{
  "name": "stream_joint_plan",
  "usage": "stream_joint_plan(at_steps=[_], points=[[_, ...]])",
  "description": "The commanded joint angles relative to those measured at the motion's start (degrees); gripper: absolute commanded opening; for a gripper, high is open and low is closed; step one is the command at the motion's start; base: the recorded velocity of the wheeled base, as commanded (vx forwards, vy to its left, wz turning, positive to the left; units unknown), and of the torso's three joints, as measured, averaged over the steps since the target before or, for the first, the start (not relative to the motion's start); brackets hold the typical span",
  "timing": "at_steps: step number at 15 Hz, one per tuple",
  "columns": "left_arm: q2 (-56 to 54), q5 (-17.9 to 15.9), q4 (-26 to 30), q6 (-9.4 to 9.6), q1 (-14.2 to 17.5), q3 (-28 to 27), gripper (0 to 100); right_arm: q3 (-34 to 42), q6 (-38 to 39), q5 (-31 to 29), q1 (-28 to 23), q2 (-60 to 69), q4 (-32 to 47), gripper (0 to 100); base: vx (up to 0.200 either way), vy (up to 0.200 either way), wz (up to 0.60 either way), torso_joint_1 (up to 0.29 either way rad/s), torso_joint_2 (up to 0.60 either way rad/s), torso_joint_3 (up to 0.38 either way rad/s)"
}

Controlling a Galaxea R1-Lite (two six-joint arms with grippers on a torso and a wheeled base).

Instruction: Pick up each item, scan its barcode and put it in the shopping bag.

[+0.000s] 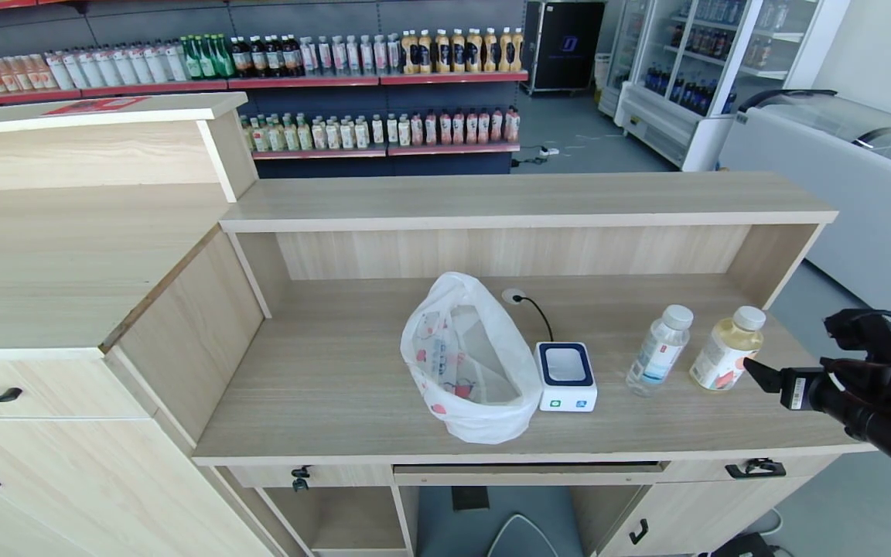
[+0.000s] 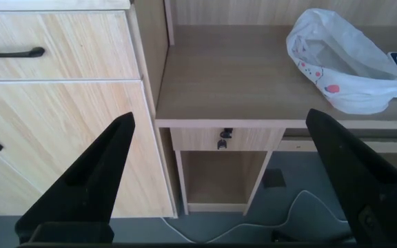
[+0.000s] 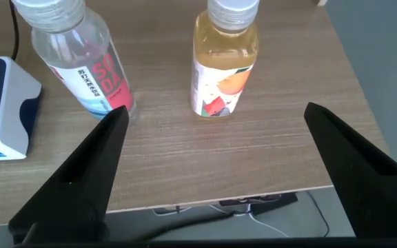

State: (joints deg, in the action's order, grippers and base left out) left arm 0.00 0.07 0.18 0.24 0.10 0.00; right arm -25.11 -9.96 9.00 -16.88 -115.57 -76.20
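Juice bottle (image 1: 726,352) near right gripper (image 3: 216,114), jaws apart

A white shopping bag (image 1: 469,363) stands open near the middle of the desk (image 1: 322,387), its base close to the front edge. Just beside it, toward the right end, sits a white scanner (image 1: 565,377) whose black cable (image 1: 537,313) runs toward the desk's back edge. Farther right stand two upright capped bottles, near each other but apart: a clear bottle (image 1: 658,350) and a yellow juice bottle (image 1: 726,348). The right tool (image 1: 790,348) hangs over the right front corner with its jaws apart, near the juice bottle and not touching it.
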Motion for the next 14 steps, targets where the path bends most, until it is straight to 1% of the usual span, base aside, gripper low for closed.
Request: stream_joint_plan(at_steps=[1,7,11,14], points=[[0.1,0.0,0.0,0.02,0.0,0.0,100,-1.8,0.1,0.1,0.1,-4.0,-0.3,100,0.0,0.0,0.0,0.0,0.0,0.0],[0.1,0.0,0.0,0.02,0.0,0.0,100,-6.7,0.4,2.3,4.2,-8.4,-1.8,100,0.0,0.0,0.0,0.0,0.0,0.0],[0.1,0.0,0.0,0.02,0.0,0.0,100,-9.8,-0.1,2.3,5.0,-10.7,-1.8,100,0.0,0.0,0.0,0.0,0.0,0.0],[0.1,0.0,0.0,0.02,0.0,0.0,100,-13.5,-0.1,2.8,6.4,-13.3,-1.8,100,0.0,0.0,0.0,0.0,0.0,0.0]])
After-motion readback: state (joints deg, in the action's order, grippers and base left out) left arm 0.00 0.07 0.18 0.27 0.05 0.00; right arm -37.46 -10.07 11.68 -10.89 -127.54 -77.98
